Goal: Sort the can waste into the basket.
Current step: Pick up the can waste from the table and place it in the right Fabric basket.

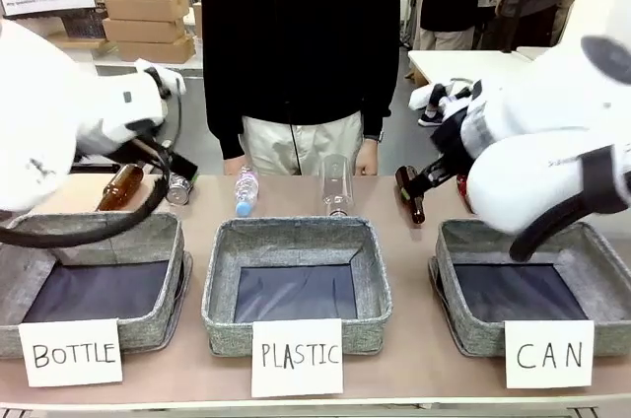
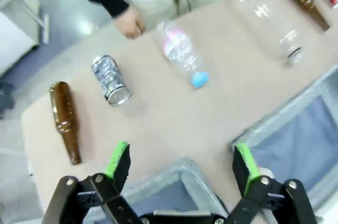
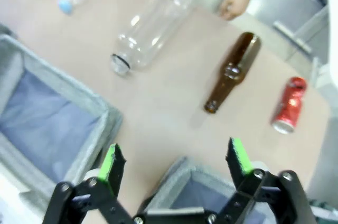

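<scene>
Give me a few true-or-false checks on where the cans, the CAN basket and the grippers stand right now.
1. The red can lies on the table, outside every basket. True.
2. The left gripper holds the silver can. False: it is open and empty, and that can lies on the table.
3. The CAN basket stands at the robot's left. False: it stands at the robot's right.
4. The right gripper is open. True.
</scene>
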You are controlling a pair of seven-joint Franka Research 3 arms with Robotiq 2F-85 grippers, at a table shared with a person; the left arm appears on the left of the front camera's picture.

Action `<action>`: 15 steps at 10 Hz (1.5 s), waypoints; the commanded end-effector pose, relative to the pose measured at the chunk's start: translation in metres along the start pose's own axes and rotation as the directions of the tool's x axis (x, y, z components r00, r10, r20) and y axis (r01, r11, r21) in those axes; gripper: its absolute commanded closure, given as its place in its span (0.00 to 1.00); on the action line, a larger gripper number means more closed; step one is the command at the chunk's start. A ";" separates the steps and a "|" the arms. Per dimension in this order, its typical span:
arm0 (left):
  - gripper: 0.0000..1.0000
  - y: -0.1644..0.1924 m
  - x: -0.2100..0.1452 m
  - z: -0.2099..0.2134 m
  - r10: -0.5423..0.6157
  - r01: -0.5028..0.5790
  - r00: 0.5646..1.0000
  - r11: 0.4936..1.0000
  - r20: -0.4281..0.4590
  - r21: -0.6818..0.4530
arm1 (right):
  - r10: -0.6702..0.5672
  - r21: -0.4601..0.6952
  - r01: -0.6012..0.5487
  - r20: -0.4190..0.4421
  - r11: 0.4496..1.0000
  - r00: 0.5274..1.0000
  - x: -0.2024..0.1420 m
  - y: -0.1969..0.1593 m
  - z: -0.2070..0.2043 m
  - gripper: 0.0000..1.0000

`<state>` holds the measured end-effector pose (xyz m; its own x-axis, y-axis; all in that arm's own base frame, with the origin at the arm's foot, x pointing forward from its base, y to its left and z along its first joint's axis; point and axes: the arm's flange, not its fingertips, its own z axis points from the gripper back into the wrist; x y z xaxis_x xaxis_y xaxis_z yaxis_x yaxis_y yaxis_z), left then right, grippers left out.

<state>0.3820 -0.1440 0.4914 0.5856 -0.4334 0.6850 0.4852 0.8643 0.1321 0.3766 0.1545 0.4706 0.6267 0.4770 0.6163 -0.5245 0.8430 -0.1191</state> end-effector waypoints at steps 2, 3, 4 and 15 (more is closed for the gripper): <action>0.00 -0.037 -0.023 0.094 0.129 -0.170 0.956 0.976 -0.265 -0.137 | -0.066 0.157 0.096 -0.184 0.983 0.981 -0.028 0.004 0.103 0.00; 0.00 -0.050 -0.048 0.111 0.044 -0.131 0.952 0.952 -0.304 -0.275 | -0.080 0.148 0.105 -0.168 0.983 0.983 -0.055 0.006 0.129 0.00; 0.00 -0.053 -0.065 0.108 0.009 -0.072 0.964 0.970 -0.264 -0.231 | -0.101 0.109 0.111 -0.094 0.988 0.991 -0.074 0.008 0.140 0.00; 0.00 0.096 -0.145 0.112 0.714 -0.446 0.653 0.093 -0.253 -0.890 | -0.606 0.613 0.706 -0.726 -0.356 0.325 -0.135 -0.122 0.112 0.00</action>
<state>0.3087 0.0471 0.5290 0.8839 0.1715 0.4352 0.4270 0.0843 -0.9003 0.2886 -0.0316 0.4960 0.9918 0.1255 -0.0254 -0.0023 0.2160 0.9764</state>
